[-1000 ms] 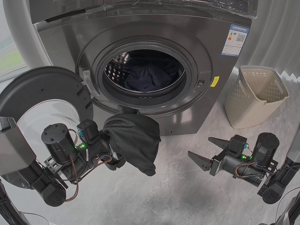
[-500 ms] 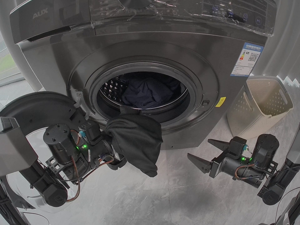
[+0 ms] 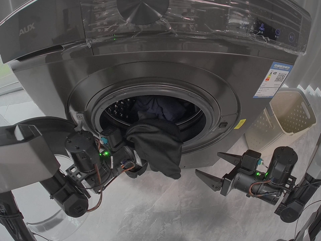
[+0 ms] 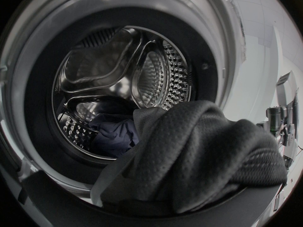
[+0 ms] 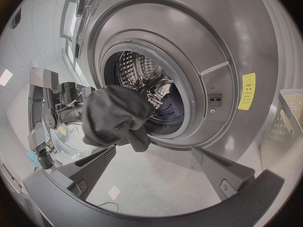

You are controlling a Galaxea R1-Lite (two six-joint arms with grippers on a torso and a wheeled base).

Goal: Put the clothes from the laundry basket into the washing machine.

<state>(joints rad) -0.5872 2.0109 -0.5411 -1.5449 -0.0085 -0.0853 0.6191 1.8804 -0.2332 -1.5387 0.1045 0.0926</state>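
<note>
The grey washing machine (image 3: 167, 67) stands with its round door (image 3: 55, 126) swung open to the left. A dark blue garment (image 3: 164, 106) (image 4: 113, 136) lies inside the steel drum (image 4: 151, 79). My left gripper (image 3: 138, 159) is shut on a black garment (image 3: 157, 144) (image 4: 195, 152) at the lower rim of the opening. The cloth drapes over its fingers and hangs down the front. My right gripper (image 3: 208, 163) (image 5: 153, 148) hovers open and holds nothing, low in front of the machine, to the right. The cream laundry basket (image 3: 294, 117) (image 5: 284, 126) leans beside the machine on the right.
The floor (image 3: 187, 211) is pale marble tile, free between the two arms. A white curtain (image 3: 311, 67) hangs behind the basket. The open door's glass bowl (image 3: 43, 218) sits low by my left arm.
The head camera has closed in on the machine. My left gripper has carried the black garment forward to the drum opening, its top now over the rim. The right gripper stays open.
</note>
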